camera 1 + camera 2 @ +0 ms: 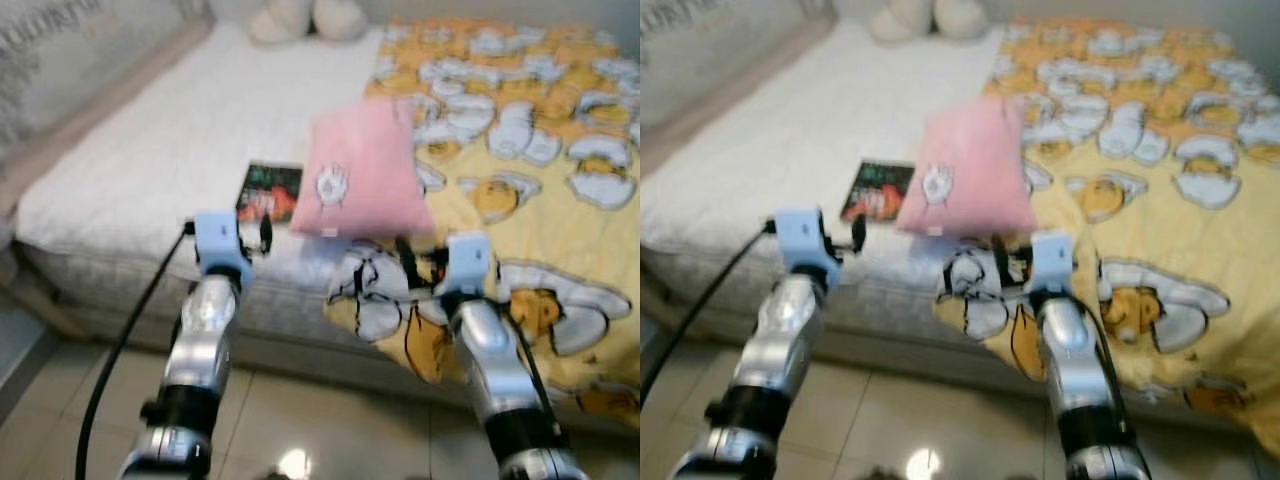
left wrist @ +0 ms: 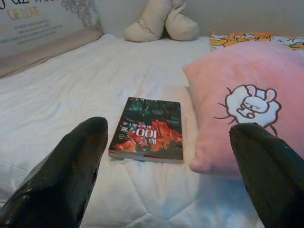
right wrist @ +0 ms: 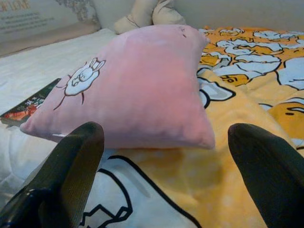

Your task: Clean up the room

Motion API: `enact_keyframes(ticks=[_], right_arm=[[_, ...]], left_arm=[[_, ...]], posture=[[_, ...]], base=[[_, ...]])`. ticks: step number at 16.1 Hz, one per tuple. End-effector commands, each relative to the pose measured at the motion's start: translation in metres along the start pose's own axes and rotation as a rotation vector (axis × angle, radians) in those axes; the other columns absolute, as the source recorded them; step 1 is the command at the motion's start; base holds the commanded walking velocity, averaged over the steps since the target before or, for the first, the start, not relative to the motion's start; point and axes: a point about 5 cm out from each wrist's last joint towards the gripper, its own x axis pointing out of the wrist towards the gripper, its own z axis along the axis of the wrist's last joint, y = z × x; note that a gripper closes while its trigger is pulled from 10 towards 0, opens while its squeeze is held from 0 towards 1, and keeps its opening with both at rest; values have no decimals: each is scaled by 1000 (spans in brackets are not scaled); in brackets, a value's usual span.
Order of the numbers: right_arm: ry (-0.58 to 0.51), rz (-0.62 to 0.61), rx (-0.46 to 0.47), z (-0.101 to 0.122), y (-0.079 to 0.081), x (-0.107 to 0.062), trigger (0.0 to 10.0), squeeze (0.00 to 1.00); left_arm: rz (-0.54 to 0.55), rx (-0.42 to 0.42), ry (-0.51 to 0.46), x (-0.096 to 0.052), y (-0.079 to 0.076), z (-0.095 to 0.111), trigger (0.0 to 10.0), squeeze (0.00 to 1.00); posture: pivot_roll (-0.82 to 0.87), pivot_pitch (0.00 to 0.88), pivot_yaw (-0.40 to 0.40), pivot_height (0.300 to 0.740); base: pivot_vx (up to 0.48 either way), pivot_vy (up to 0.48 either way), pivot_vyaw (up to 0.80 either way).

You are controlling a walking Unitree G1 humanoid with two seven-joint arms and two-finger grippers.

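Left eye view: a bed (image 1: 150, 160) seen from its foot, both arms raised toward it.
Pillow (image 1: 362, 170): pink, with a small rabbit drawing; lies near the bed's foot edge, half on the white sheet and half on the blanket.
Book (image 1: 270, 192): dark cover with red print; flat on the sheet, just beside the pillow on its left, close to or touching its edge, which I cannot tell.
Blanket (image 1: 540, 180): yellow with cartoon figures; covers the bed to the right of the pillow and hangs over the foot edge.
Plush (image 1: 305, 18): cream, well beyond the pillow at the head of the bed.
Headboard cushion (image 2: 42, 23): grey with lettering, along the bed's left side, far from the pillow.
Left gripper (image 2: 166, 171): fingers spread wide, holding nothing; just short of the book, pillow edge at its right finger.
Right gripper (image 3: 161, 175): fingers spread wide, holding nothing; over the blanket, just before the pillow's near edge.
Floor (image 1: 300, 420): pale tiles below the bed's foot.
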Motion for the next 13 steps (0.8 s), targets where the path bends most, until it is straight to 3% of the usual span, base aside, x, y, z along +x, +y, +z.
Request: enact_keyframes(ticks=[1,7,10,13], right_arm=[[-14,-14,-11,3,-5,-1,10000,0],[-15,8,-35,2,-4,-3,10000,0],[-22,11,-39,6,-5,-1,10000,0],[-43,15,-41,12,-4,0,10000,0]], left_arm=[[-33,8,-7,2,-9,2,10000,0],[-57,-14,-18,2,-14,0,10000,0],[-2,-43,10,4,-8,-4,10000,0],[69,-49,-72,2,5,7,10000,0]], posture=[[-177,0,77,740],[-184,0,67,740],[-185,0,63,740],[-179,0,57,740]], base=[[349,-326,0],[349,-326,0],[0,0,0],[0,0,0]])
